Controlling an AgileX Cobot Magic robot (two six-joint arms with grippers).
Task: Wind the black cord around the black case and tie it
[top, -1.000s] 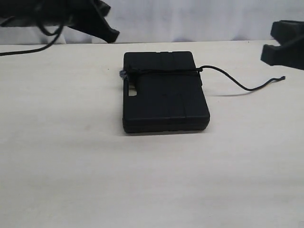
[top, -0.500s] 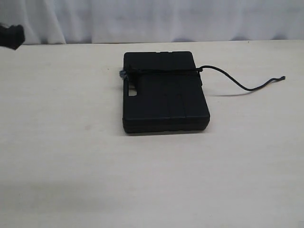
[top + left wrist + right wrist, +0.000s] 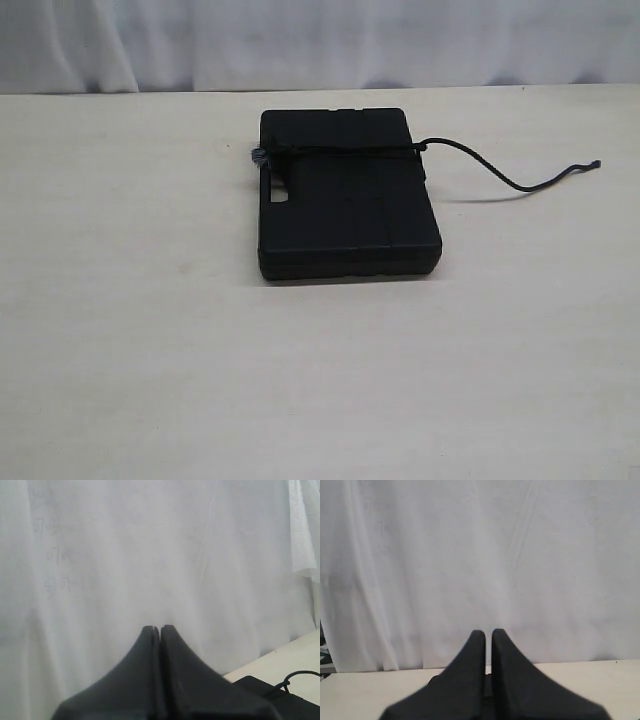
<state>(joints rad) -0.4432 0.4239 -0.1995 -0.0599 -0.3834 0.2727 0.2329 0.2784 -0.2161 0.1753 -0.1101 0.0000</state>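
**Arms pulled clear, cord looks tied on the case**

The black cord (image 3: 340, 152) runs across the top of the black case (image 3: 345, 200) near its far end. Its frayed tuft sits at the case's left edge and the loose tail trails right onto the table (image 3: 150, 330). The case lies flat mid-table. Change: both arms were at the top corners of the exterior view a second ago – now gone from it. Left gripper (image 3: 160, 629) and right gripper (image 3: 488, 632) are closed on nothing, raised toward the white curtain (image 3: 300, 40). Judgement – wrap and tie look finished; knot tightness can't be told
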